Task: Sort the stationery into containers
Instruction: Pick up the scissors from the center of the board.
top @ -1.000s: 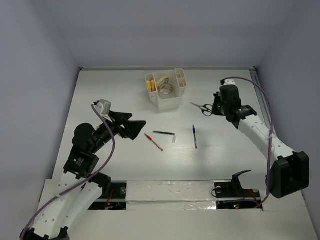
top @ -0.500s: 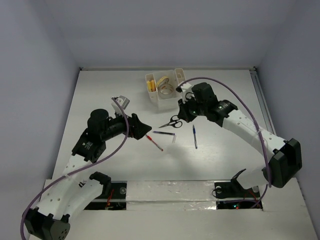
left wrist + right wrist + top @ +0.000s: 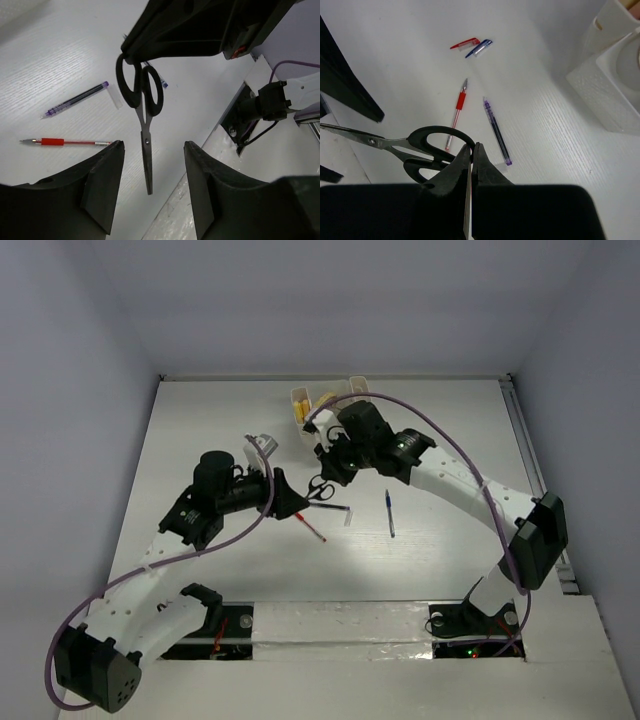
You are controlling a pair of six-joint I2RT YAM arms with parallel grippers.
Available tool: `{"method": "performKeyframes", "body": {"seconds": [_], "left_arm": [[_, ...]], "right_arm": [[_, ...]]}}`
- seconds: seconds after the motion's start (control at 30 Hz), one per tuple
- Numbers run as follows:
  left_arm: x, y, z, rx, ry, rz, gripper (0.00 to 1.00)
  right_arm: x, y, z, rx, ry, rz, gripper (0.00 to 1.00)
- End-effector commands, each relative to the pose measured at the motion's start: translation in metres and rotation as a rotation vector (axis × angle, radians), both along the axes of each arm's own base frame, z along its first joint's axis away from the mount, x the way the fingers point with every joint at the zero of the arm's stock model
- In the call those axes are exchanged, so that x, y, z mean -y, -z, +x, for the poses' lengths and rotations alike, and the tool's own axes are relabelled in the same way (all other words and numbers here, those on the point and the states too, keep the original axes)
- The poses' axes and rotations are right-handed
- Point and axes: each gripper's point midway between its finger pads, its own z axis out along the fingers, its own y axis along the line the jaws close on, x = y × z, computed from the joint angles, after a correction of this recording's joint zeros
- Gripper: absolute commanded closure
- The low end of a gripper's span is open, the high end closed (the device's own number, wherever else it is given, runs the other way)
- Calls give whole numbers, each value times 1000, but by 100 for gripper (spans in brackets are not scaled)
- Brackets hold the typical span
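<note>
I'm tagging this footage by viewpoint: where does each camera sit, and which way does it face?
Top external: fixed above and behind the bases, looking down on the table; both arms show, left gripper and right gripper.
Left wrist: on the left arm, looking out between its own fingers at the scissors held by the right gripper.
Right wrist: on the right arm, looking down past its gripper at table and organizer.
Shared: all three show the scissors and red pen.

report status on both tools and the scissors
Right tool shut on small black-handled metal scissors, by a handle loop. Left tool open, fingers flanking hanging blades, not touching. Thin red pen on table close by.
</note>
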Motion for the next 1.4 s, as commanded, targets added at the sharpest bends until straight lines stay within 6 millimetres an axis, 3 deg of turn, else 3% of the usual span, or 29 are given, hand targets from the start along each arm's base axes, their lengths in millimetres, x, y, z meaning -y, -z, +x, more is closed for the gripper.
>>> {"method": "performKeyframes", "body": {"seconds": [0.0,0.23,0.37,0.67,0.77,0.8,0.83,1.1,1.13,1.2,1.3,1.37], "left_arm": [[11,-2,-2,19,51,-22,54],[23,5,-3,3,71,-24,81],[18,7,5,12,21,4,100],[15,-11,5,75,-2,-34,100],[13,-17,7,96,-21,-37,100],[11,-18,7,104,-27,-37,100],[11,-19,7,105,-33,-39,100],[0,-28,15,127,-137,-55,100],[0,-31,16,135,-142,-60,100],[-1,-34,15,139,-150,-72,100],[-2,-39,16,146,-174,-103,100],[-3,-39,17,142,-187,-123,100]], "right_arm": [[-12,-25,6,69,-17,14,100],[-25,-25,5,78,-34,1,100],[-29,-27,6,89,-30,-2,100],[-27,-25,11,113,21,37,100],[-27,-32,8,122,43,91,76],[-24,-39,10,125,55,116,62],[-21,-41,11,111,75,138,58],[-9,-59,20,79,161,274,53],[-9,-54,16,56,168,286,48],[0,-69,23,56,193,368,33],[10,-76,16,-8,150,493,19],[13,-70,12,-24,129,552,15]]}}
